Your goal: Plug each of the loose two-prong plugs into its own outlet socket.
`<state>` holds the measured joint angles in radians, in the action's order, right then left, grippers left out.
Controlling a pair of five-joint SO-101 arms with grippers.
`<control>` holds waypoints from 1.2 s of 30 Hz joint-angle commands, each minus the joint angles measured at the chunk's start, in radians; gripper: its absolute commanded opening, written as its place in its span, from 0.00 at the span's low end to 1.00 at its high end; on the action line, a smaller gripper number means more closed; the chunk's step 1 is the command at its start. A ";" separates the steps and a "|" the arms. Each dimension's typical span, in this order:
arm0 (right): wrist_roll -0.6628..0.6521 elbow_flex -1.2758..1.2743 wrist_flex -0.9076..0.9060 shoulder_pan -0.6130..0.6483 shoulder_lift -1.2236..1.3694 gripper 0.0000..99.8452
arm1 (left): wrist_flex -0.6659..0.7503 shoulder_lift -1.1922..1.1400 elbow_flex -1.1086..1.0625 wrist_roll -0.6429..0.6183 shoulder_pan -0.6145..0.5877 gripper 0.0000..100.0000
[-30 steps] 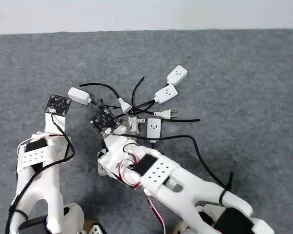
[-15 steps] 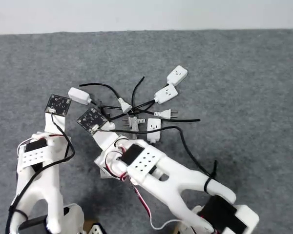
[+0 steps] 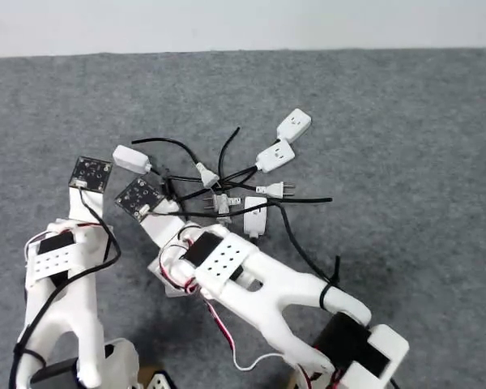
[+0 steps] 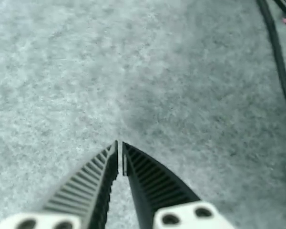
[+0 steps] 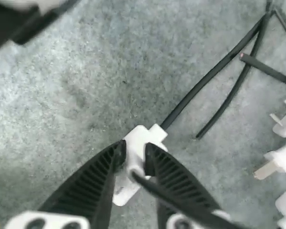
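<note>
Our left pincer (image 4: 119,149) hangs with its tips together over the bare grey worktop (image 4: 62,71). Beside it, our right pincer (image 5: 133,145) is clamped on a white plug above an outlet socket lying on the worktop. Further right, a loose plug (image 3: 275,190) and an outlet socket (image 3: 274,156) lie among black cords (image 3: 308,199).

White plug (image 5: 133,167) partly hidden between right pincer (image 5: 134,145) fingers; neighbouring plugs (image 5: 282,162) cut off at edge.

This is looking like a robotics lab: white plastic arms (image 3: 259,284) trailing bare wires are sitting on a grey felt counter (image 3: 405,121).
</note>
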<state>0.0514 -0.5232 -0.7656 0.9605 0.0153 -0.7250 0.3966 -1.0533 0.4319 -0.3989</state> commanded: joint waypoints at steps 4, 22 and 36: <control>0.232 0.097 -0.147 0.107 0.038 0.29 | 0.114 0.034 0.038 -0.157 -0.130 0.02; 0.276 0.404 -0.317 0.073 0.371 0.01 | 0.164 0.032 0.038 -0.267 -0.224 0.02; -0.141 0.408 -0.829 -0.318 -0.120 0.01 | 0.160 0.031 0.035 -0.265 -0.184 0.02</control>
<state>0.0483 -0.1519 -1.4546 0.7979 0.0829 -0.5854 0.4043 -1.0518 0.1741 -0.6061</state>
